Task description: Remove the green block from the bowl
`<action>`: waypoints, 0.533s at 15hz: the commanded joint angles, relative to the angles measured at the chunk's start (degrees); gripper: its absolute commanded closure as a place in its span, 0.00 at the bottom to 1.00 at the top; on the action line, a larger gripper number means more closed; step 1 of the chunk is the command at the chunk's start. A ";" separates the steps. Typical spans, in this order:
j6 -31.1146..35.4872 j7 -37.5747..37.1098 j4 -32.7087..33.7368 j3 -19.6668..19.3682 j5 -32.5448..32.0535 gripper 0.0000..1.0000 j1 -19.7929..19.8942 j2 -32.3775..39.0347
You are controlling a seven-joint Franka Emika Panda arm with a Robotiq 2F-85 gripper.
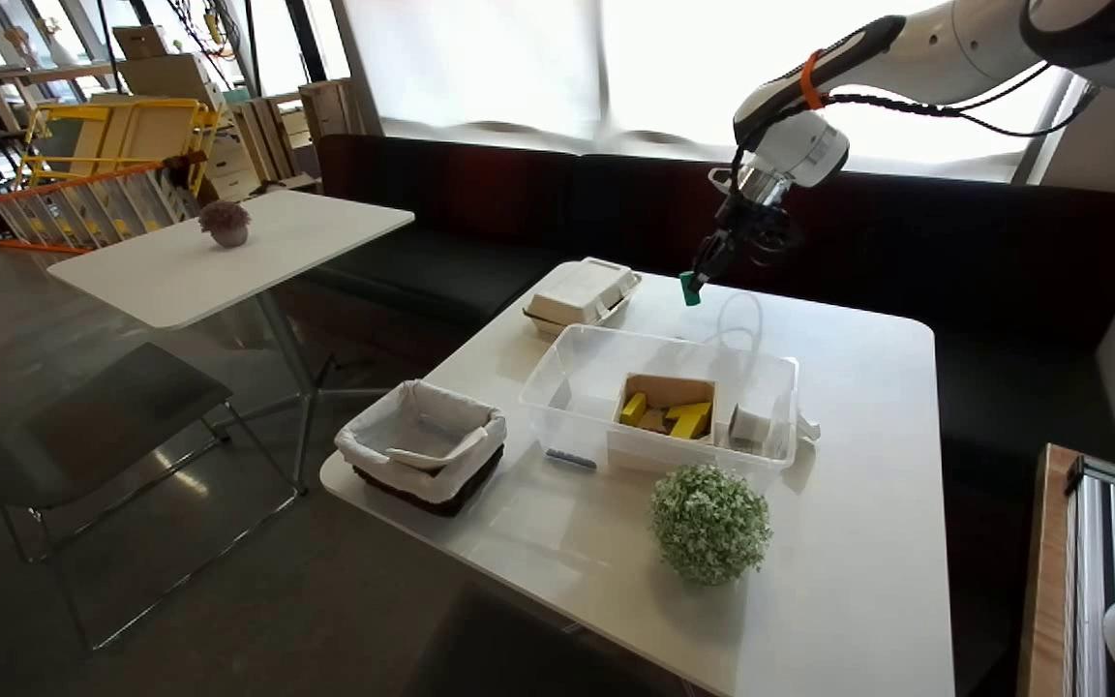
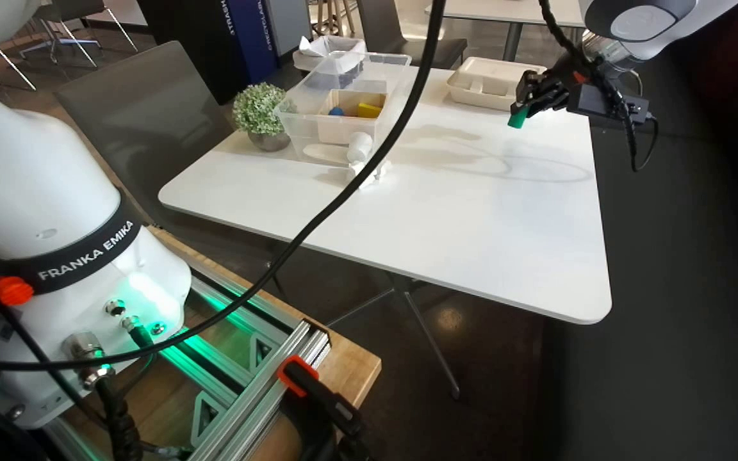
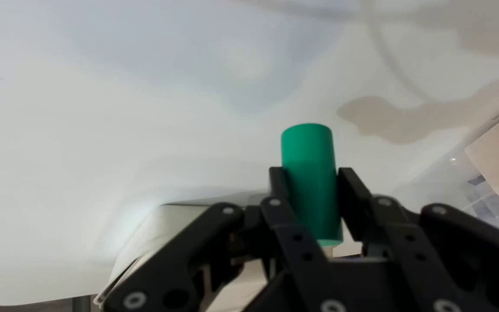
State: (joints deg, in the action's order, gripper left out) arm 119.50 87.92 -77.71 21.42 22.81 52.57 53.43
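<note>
"What's the pincer (image 3: 310, 177) got hold of?"

"The green block (image 3: 307, 145). It's pinched firmly from both sides, and up close it looks round, more like a short cylinder, with one end poking out beyond the grip."

"And where is it, from where you're standing?"

"Up in the air over the white counter (image 2: 503, 224), outside the clear tub (image 1: 567, 426) and apart from it, near that pale lidded container (image 1: 582, 290)."

"I'm looking at the tub. There's a small open box (image 1: 678, 389) inside it, with yellow pieces (image 1: 688, 423) lying in that."

"I can make out a blue piece (image 2: 336, 111) in there too, near the yellow. What it is, I can't tell."

"And the bushy plant (image 1: 710, 525)?"

"Close by the tub, standing upright in its grey pot (image 2: 269, 141)."

"There's the lined basket (image 1: 470, 460) as well, sitting by a corner of the counter."

"And the arm (image 1: 964, 53) stretches in from above, with an orange band (image 1: 812, 82) round it and a black cable (image 1: 896, 108) running along it."
</note>
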 commanded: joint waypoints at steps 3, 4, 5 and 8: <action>0.00 9.71 2.44 3.51 2.93 0.92 3.14 4.18; -0.12 11.52 2.77 3.99 3.07 0.92 3.55 4.81; -0.10 13.37 2.95 4.63 3.36 0.92 4.03 5.39; -0.49 16.83 3.42 5.39 3.27 0.92 4.55 6.54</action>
State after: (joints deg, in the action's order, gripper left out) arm 119.50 100.44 -75.97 25.04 25.05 55.97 57.63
